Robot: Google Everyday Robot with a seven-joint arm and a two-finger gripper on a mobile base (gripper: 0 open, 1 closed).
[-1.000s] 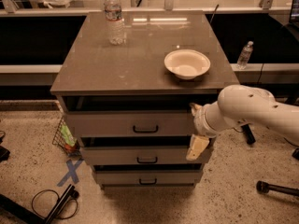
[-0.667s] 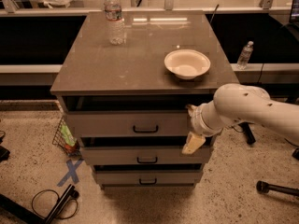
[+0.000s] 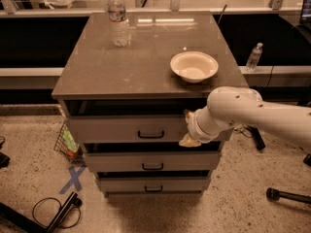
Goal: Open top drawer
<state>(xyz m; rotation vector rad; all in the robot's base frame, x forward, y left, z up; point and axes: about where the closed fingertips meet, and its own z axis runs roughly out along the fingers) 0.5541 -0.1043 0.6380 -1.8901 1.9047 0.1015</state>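
Observation:
The top drawer (image 3: 121, 129) is the pale-grey upper drawer of the cabinet, with a black bar handle (image 3: 150, 135) centred on its front. A dark gap shows between its front and the tabletop. Two more grey drawers sit below it: the middle one (image 3: 150, 161) and the bottom one (image 3: 153, 184). My gripper (image 3: 188, 129) is on the end of the white arm (image 3: 252, 115), which comes in from the right. It is at the right part of the top drawer's front, right of the handle and apart from it.
A water bottle (image 3: 118, 17) and a white bowl (image 3: 193, 66) stand on the brown tabletop (image 3: 146, 52). A second bottle (image 3: 254, 57) stands on the ledge at right. On the floor are a wire basket (image 3: 68, 143), blue tape cross (image 3: 74, 178), cable (image 3: 48, 210) and black stand (image 3: 286, 195).
My gripper and arm have moved left along the top drawer's front, closer to the handle. The drawers have not visibly moved.

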